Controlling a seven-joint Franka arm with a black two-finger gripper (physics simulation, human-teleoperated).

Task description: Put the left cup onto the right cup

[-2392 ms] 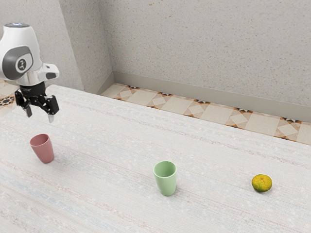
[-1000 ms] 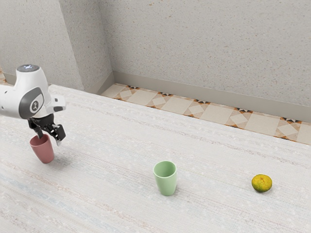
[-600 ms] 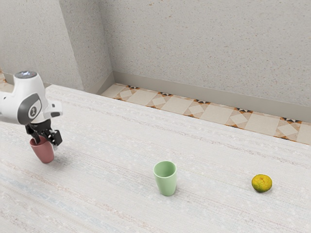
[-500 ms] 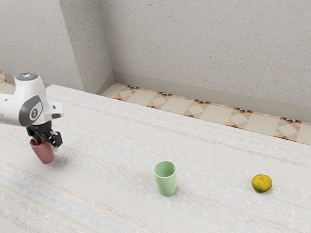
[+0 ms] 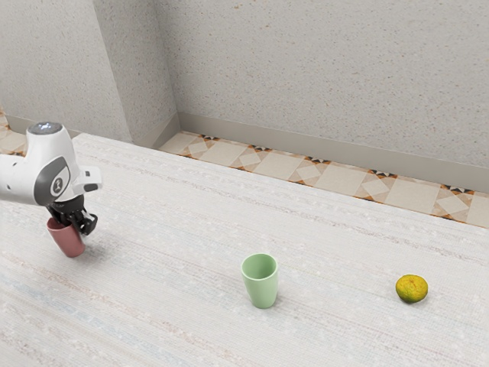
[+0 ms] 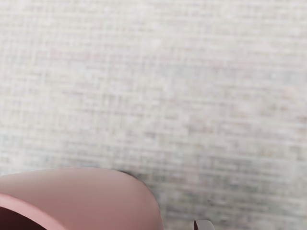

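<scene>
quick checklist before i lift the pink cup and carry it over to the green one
1. Gripper shut on the pink cup at its rim: ok.
2. Pink cup off the table: not ok, it stands on it, not yet lifted.
3. Green cup upright, mouth open upward: ok.
4. Table stretch between the two cups free of things: ok.
5. Orange apart from the green cup, on the exterior view's right: ok.
6. How firm the grip is: cannot tell.
</scene>
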